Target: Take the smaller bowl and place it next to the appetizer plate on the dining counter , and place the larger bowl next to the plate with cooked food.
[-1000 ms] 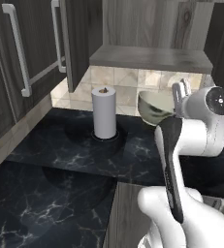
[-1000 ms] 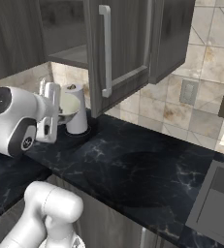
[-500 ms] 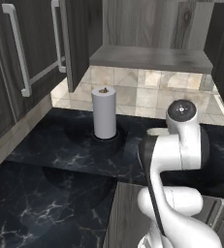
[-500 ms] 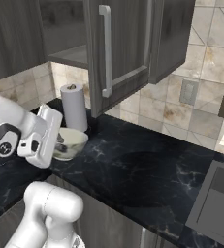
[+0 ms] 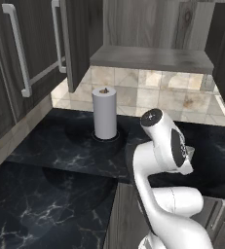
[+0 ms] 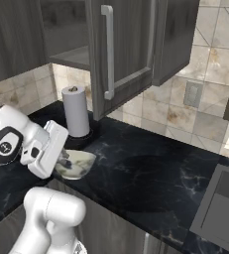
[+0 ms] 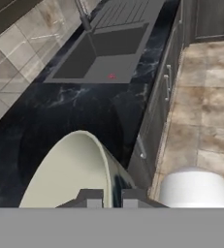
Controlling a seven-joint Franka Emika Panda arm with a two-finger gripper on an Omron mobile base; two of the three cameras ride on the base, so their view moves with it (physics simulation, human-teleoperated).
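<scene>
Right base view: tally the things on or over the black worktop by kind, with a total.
Bowl: 1, the smaller bowl, held in the pincer
Paper towel roll: 1
Sink: 1
Total: 3

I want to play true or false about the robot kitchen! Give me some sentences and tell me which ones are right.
1. The gripper is shut on the bowl's rim. True.
2. The bowl is bright red inside. False: it is pale cream inside.
3. A paper towel roll stands upright on the black counter. True.
4. The sink is full of dishes. False: nothing lies in it.
5. The cabinet door above the counter stands open. True.
</scene>
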